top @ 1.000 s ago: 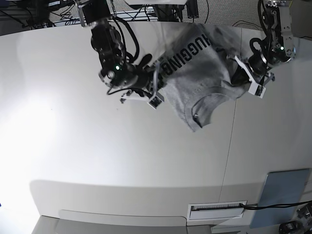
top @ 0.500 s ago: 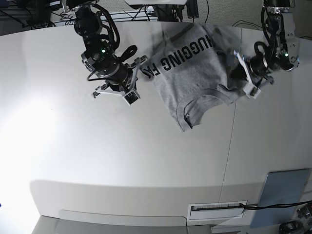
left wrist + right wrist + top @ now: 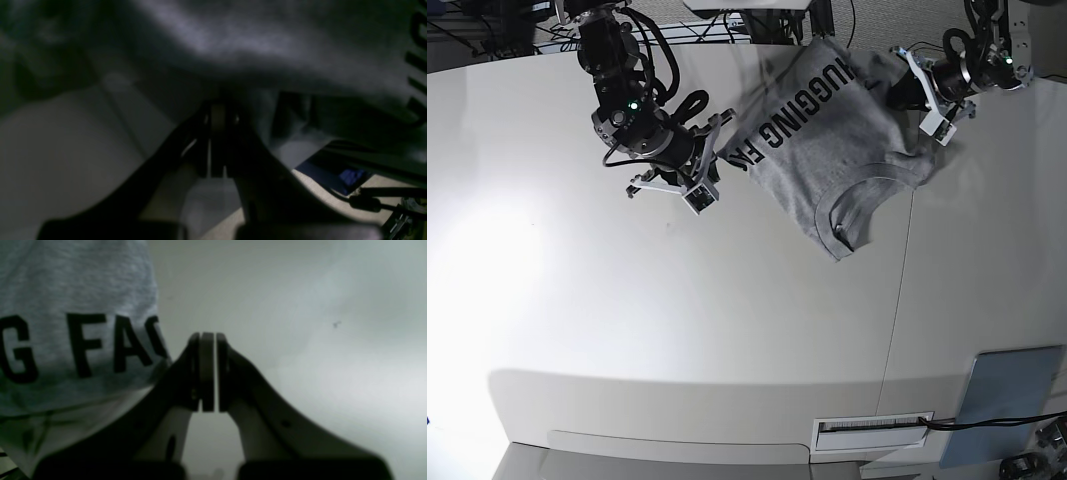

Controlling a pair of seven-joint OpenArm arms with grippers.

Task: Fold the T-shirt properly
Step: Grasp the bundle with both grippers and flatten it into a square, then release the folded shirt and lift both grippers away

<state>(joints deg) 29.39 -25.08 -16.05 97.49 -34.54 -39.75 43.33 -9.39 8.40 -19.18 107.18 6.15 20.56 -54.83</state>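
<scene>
Fabric hangs from your left pincer (image 3: 924, 100) at the far right of the table (image 3: 727, 330): the T-shirt (image 3: 827, 150) is bunched where that pincer meets it. In the left wrist view the jaws are pressed together and their tips vanish into the grey cloth, so you have it clamped on the shirt. That view is dark and blurred, and you cannot make out which part of the garment is pinched.

Your right pincer (image 3: 208, 371) is closed on the shirt's left corner. In the right wrist view its two pads (image 3: 206, 373) stand face to face with only a thin slit between them, and the thin edge of the shirt is pinched at their tips. It sits at the shirt's corner, holding the cloth up over the table. In the base view it is on the left side of the shirt, near the end of the lettering.

The shirt is held up with its print showing, slantwise between your two pincers over the far middle of the table. Black block letters (image 3: 802, 110) run along it; you can read "HUGGING" and then an "F". The ribbed neck opening (image 3: 852, 210) points toward the near side, with a corner of the fabric reaching furthest forward just past it.

Near the front right corner of the table rests a flat grey-blue pad (image 3: 1002, 405), well apart from the shirt.
</scene>
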